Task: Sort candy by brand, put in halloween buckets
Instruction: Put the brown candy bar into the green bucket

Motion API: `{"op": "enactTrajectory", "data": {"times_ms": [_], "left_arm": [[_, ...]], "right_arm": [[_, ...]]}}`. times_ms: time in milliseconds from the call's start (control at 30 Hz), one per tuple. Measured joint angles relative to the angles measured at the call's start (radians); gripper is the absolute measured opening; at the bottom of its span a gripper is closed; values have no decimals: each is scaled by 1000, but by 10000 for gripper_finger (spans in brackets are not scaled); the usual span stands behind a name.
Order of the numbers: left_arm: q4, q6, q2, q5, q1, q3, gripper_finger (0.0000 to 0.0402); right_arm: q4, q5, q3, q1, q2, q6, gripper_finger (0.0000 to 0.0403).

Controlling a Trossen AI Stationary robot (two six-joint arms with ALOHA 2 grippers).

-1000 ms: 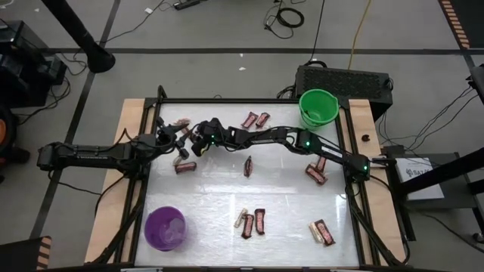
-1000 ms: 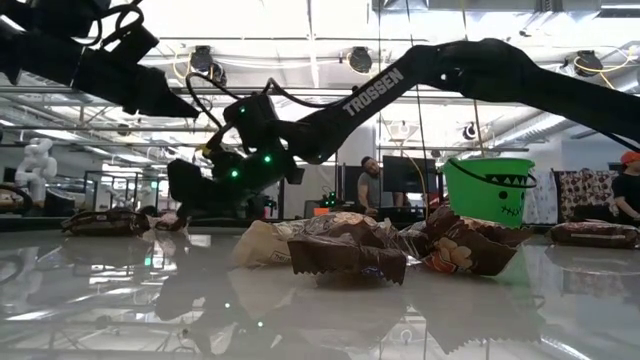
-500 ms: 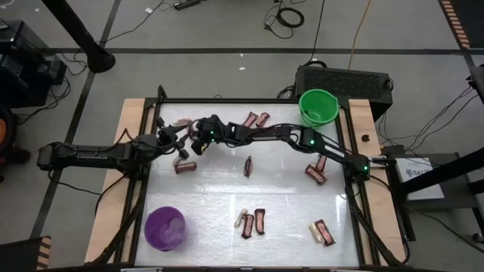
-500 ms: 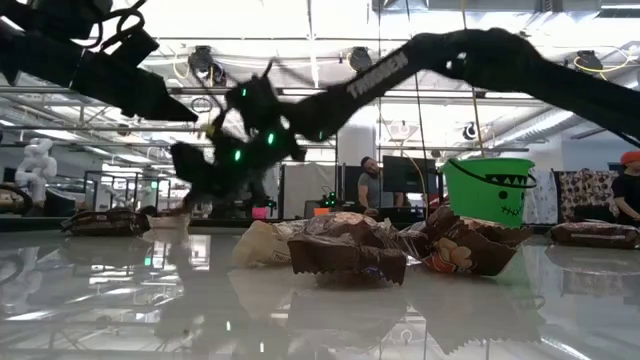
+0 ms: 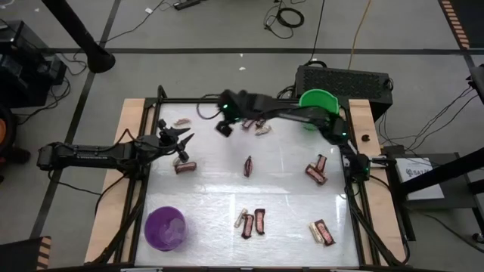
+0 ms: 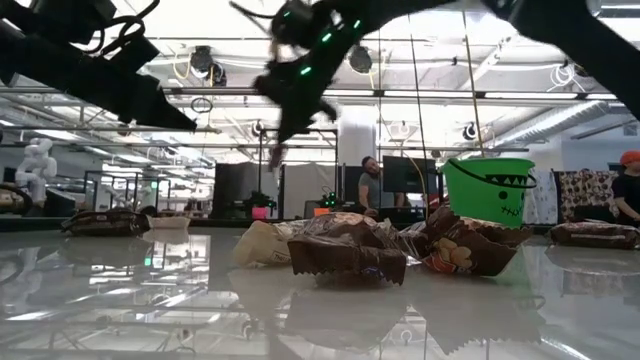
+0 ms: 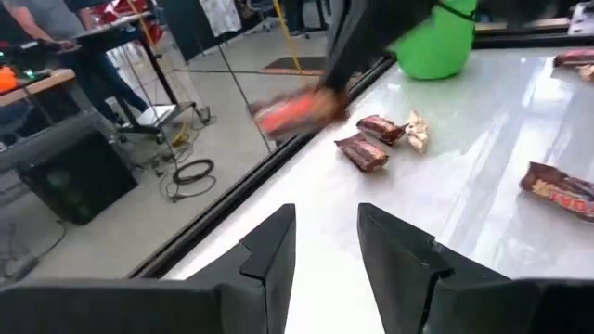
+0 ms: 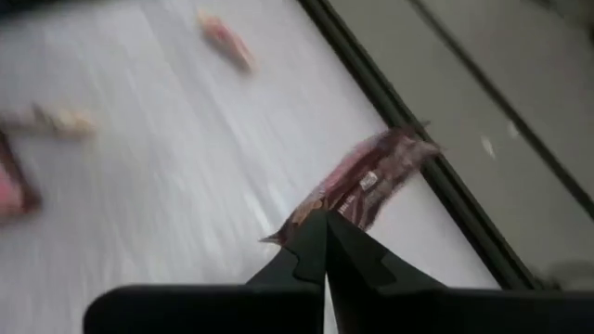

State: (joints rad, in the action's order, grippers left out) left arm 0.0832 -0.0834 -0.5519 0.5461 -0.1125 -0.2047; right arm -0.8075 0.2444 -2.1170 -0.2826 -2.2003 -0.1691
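Note:
My right gripper (image 5: 224, 121) hangs high over the table's far part, left of the green bucket (image 5: 318, 104), shut on a red-brown candy (image 8: 367, 181). The same candy also shows in the left wrist view (image 7: 292, 111). My left gripper (image 5: 184, 141) waits open at the far left with nothing between its fingers (image 7: 269, 250). The purple bucket (image 5: 165, 228) stands at the near left. Other candy lies flat on the table: one bar (image 5: 185, 166) near my left gripper, one (image 5: 248, 166) at mid-table, a pair (image 5: 252, 221) toward the near edge. My right gripper pinches the candy's wrapper end (image 8: 311, 218) between its two fingertips. The fingers slant downward. The rest of the bar sticks out past the fingertips, and in the low view it hangs below the gripper (image 6: 277, 150), lifted well clear of the table.
More candy lies at the far edge (image 5: 262, 128), at the far left (image 5: 181, 121), at the right (image 5: 316, 170) and at the near right (image 5: 323, 230). A black frame (image 5: 159, 106) borders the table. People stand in the room beyond (image 6: 370, 185).
My right gripper has risen from low beside my left gripper and swung toward the table's far right, toward the green bucket, tipping as it went. The red-brown candy has come up with it, lifted clear of the table.

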Motion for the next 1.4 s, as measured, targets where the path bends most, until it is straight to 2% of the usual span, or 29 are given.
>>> {"op": "enactTrajectory", "data": {"times_ms": [200, 367, 567, 800, 1000, 1200, 1400], "left_arm": [[2, 26, 1, -42, 0, 0, 128], [2, 27, 0, -53, 0, 0, 128], [-14, 45, 0, -53, 0, 0, 128], [-14, 51, -4, -55, 0, 0, 128], [0, 48, -4, -56, 0, 0, 128], [15, 43, -4, -55, 0, 0, 128], [14, 42, -4, -55, 0, 0, 128]], "right_arm": [[-476, 51, 0, -54, 160, -77, 0], [-768, 219, 1, -77, 232, -198, 0], [-764, 280, 138, -144, 381, -234, 0], [-679, 282, 470, -292, 569, -310, 0], [-599, 278, 679, -373, 641, -359, 0], [-553, 281, 735, -378, 643, -343, 6], [-528, 282, 712, -371, 643, -324, 46]]}}
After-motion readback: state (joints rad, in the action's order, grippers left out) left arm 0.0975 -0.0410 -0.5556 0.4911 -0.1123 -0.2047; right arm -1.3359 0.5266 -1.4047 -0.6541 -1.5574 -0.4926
